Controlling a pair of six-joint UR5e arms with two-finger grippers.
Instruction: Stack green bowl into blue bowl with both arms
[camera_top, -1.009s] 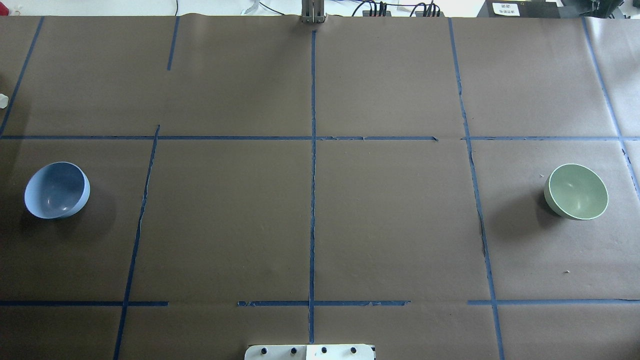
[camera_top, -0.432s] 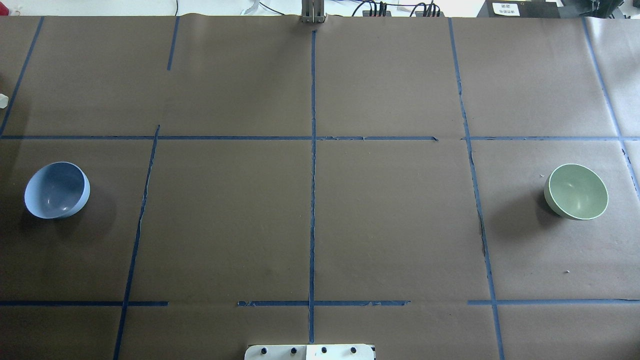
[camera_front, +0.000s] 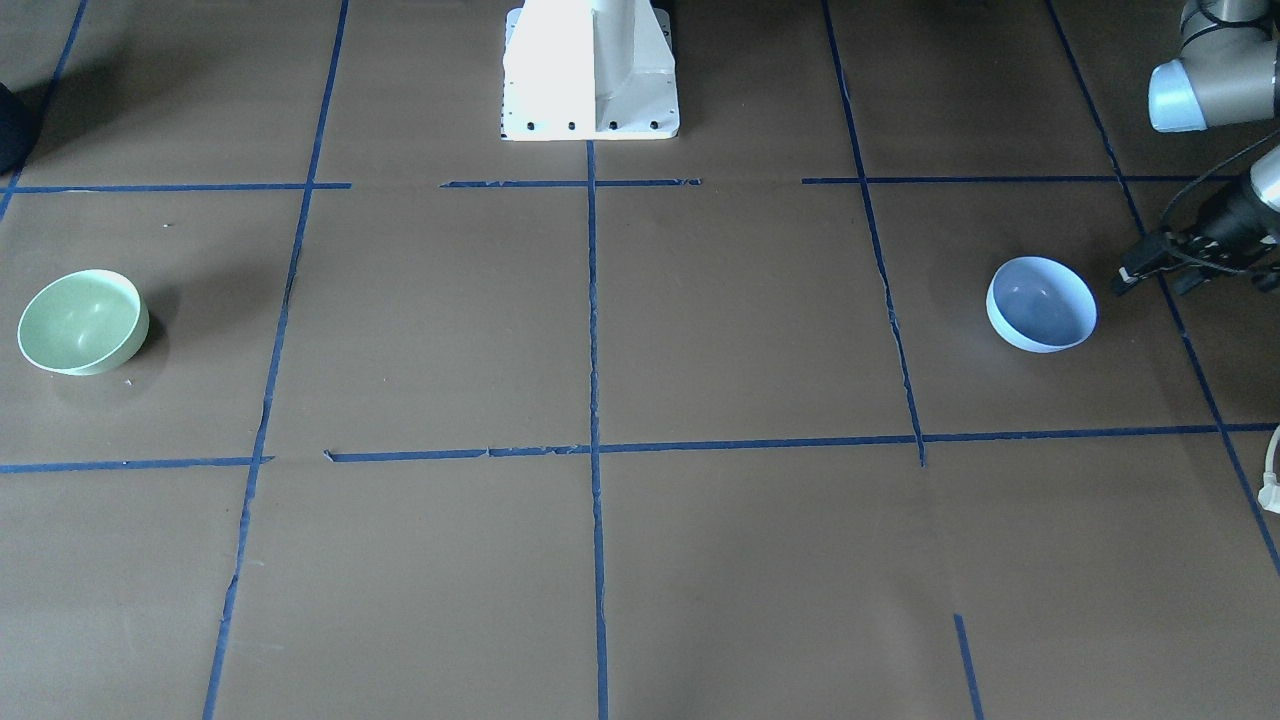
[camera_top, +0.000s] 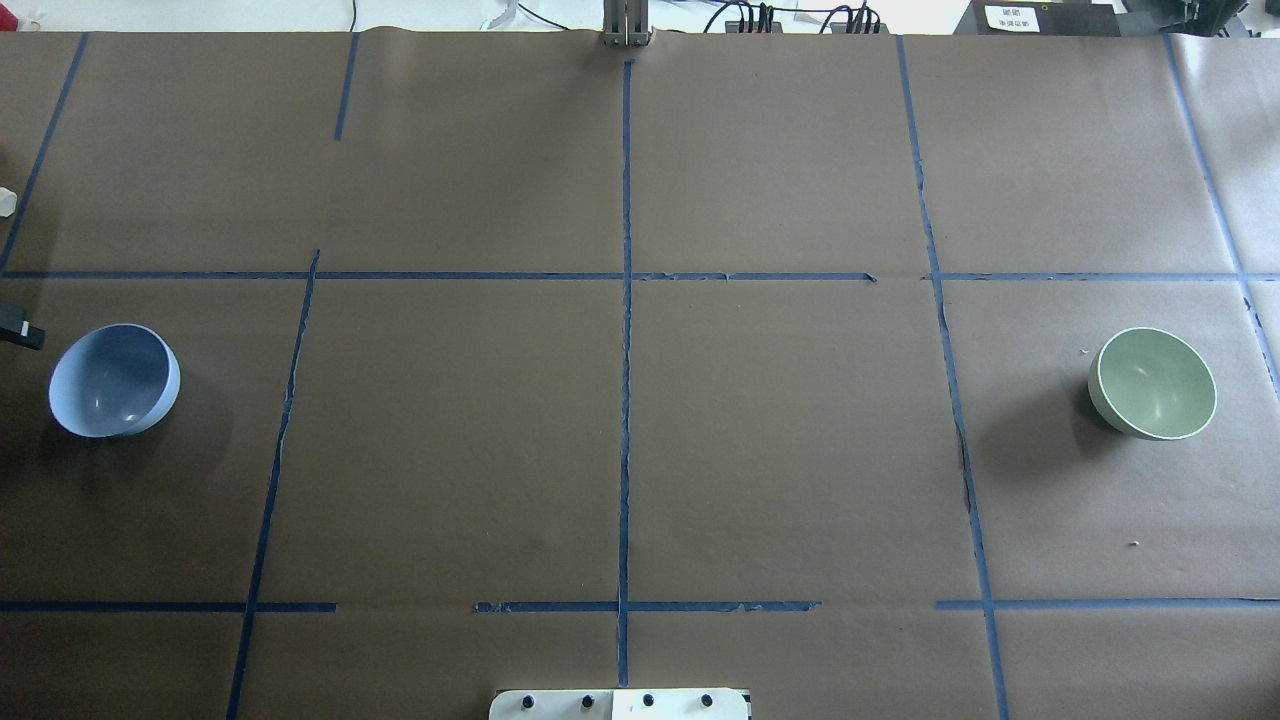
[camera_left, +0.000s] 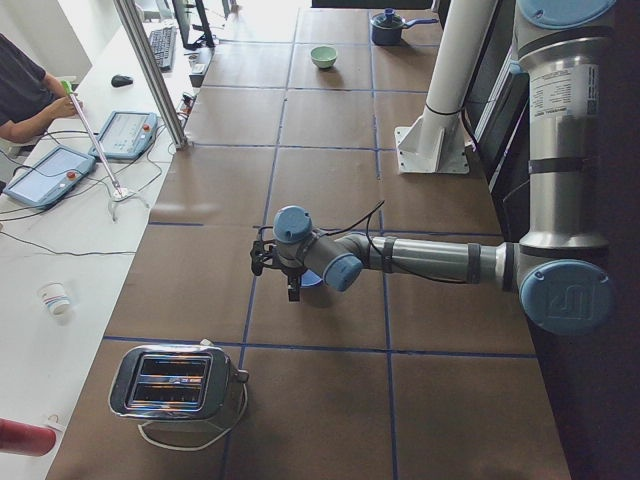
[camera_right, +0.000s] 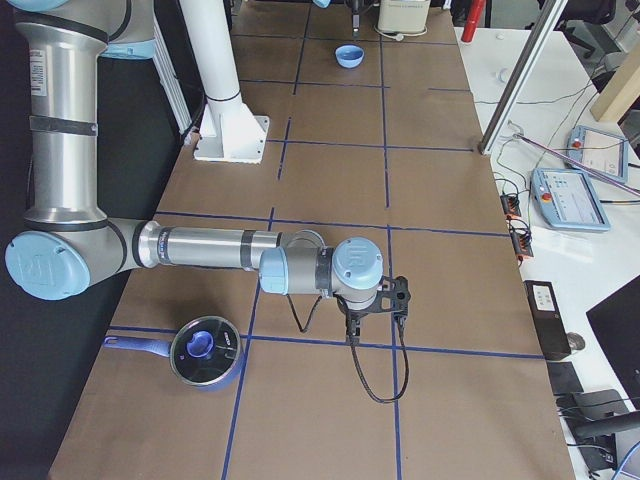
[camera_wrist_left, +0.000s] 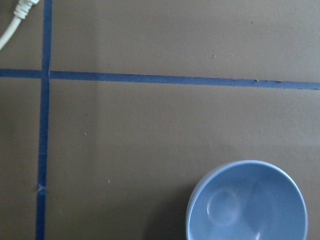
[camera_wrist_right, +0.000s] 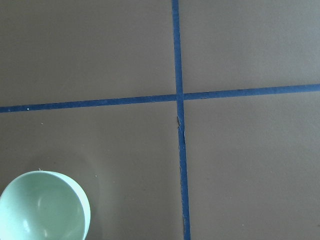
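The blue bowl (camera_top: 113, 381) stands upright at the table's left; it also shows in the front view (camera_front: 1040, 303) and the left wrist view (camera_wrist_left: 247, 202). The green bowl (camera_top: 1153, 383) stands upright at the far right; it also shows in the front view (camera_front: 82, 321) and the right wrist view (camera_wrist_right: 42, 206). My left gripper (camera_front: 1158, 279) hovers just outside the blue bowl, fingers apart and empty. One of its fingertips (camera_top: 22, 333) pokes in at the overhead view's left edge. My right gripper (camera_right: 376, 308) hangs above the table near the green bowl; it is open.
The white pedestal (camera_front: 590, 70) stands at the table's near middle. A toaster (camera_left: 175, 383) with a white cable (camera_wrist_left: 15, 17) sits beyond the blue bowl. A lidded blue pot (camera_right: 205, 350) sits beyond the green bowl. Blue tape lines grid the brown paper.
My left gripper's fingertip has come into the overhead view at the left edge, next to the blue bowl. Both bowls are where they were.
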